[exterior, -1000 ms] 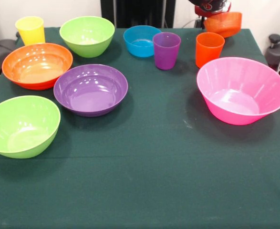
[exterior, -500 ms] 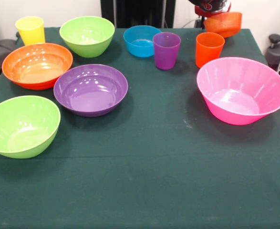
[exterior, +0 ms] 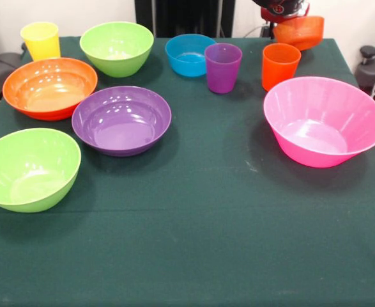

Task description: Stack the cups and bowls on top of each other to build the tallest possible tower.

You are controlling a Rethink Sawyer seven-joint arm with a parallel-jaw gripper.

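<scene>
My gripper [exterior: 280, 9] shows only as a red and black part at the top edge, right at the far-left rim of the small orange bowl [exterior: 302, 32]. Whether it holds that bowl is not visible. The orange cup [exterior: 280, 66] stands just in front of it, the purple cup [exterior: 223, 67] beside the small blue bowl [exterior: 188, 55], and the yellow cup [exterior: 40, 39] at the far left corner. The large pink bowl [exterior: 322, 121] sits at the right. The orange bowl [exterior: 49, 87], the purple bowl [exterior: 121, 120] and two lime green bowls [exterior: 117, 47] [exterior: 27, 169] sit at the left. All stand apart and upright.
The table has a dark green cloth [exterior: 206, 236]. A black chair [exterior: 374, 70] stands off the right edge. The robot's black pedestal [exterior: 184, 16] is behind the far edge.
</scene>
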